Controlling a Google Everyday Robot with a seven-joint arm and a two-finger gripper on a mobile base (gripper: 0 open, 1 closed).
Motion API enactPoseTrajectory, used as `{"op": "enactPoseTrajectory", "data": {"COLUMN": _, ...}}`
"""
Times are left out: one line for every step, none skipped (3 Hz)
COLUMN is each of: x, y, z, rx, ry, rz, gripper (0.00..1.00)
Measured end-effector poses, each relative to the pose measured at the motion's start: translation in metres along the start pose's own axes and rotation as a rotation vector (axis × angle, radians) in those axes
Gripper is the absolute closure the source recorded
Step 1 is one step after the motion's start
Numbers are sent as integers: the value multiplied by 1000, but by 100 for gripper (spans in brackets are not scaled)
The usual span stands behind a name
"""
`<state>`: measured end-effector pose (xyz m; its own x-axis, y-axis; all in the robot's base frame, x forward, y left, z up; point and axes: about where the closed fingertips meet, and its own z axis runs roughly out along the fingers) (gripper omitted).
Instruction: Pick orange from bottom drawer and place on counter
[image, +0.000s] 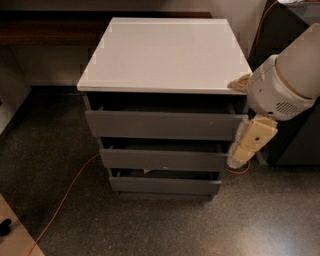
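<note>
The grey drawer cabinet stands in the middle of the camera view. Its white counter (165, 55) is bare. The bottom drawer (165, 186) is the lowest and narrowest grey front, pulled out a little like the two above it. The orange is hidden; I see no fruit anywhere. My gripper (246, 145) hangs pointing down from the white arm (285, 82), just off the cabinet's right front corner, level with the top and middle drawer fronts. It holds nothing that I can see.
An orange cable (65, 197) runs across the speckled floor to the left of the cabinet and under it. A dark unit (295, 135) stands to the right behind my arm. A dark wooden shelf (50, 30) runs along the back wall.
</note>
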<state>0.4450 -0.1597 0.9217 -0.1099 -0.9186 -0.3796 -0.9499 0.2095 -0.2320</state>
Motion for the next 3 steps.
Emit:
{"op": "enactPoseTrajectory", "data": {"x": -16, "y": 23, "z": 35, "rx": 1, "ry": -57, "rz": -27, "gripper": 0}}
{"op": "enactPoseTrajectory", "data": {"x": -15, "y": 41, "z": 83, "rx": -11, "ry": -77, "rz": -35, "gripper": 0}}
{"op": "enactPoseTrajectory", "data": {"x": -11, "y": 45, "z": 127, "rx": 30, "ry": -100, "rz": -3, "gripper": 0}}
